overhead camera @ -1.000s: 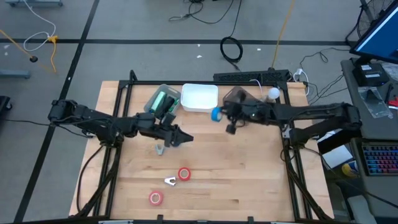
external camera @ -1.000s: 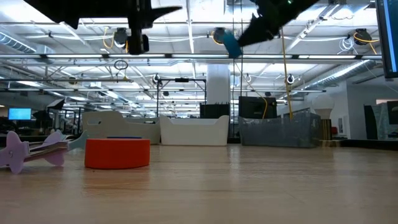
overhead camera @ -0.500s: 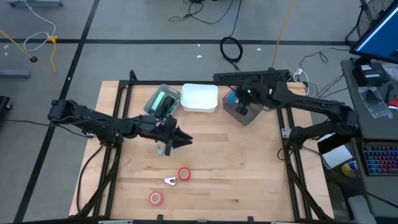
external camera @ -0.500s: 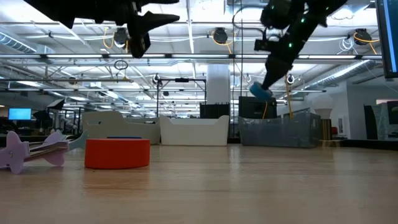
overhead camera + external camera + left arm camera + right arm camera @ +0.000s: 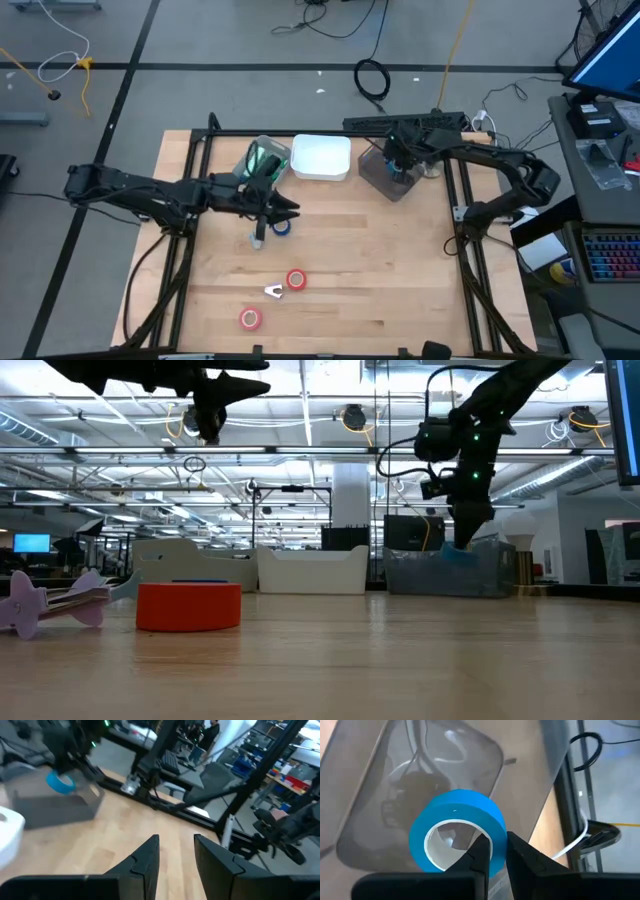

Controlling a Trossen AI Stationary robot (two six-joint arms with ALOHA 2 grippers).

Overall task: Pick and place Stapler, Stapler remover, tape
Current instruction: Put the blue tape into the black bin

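Nearest the front edge of the wooden counter (image 5: 400, 280), two red tape rolls (image 5: 296, 280) (image 5: 250, 318) are seen lying flat, with a small pale stapler remover (image 5: 273, 291) between them. Farther back, at mid-counter, the left gripper (image 5: 285, 210) is held above the surface with its fingers (image 5: 145, 857) parted and nothing between them; a blue tape roll (image 5: 281, 226) lies on the counter just beside it. At the far edge, a clear bin with a green item (image 5: 262, 160), a white tray (image 5: 321, 157) and a grey translucent bin (image 5: 385, 175) are set in a row. The right gripper (image 5: 400, 165) is held over the grey bin, its fingers (image 5: 482, 852) clamped on the wall of a second blue tape roll (image 5: 457, 827).
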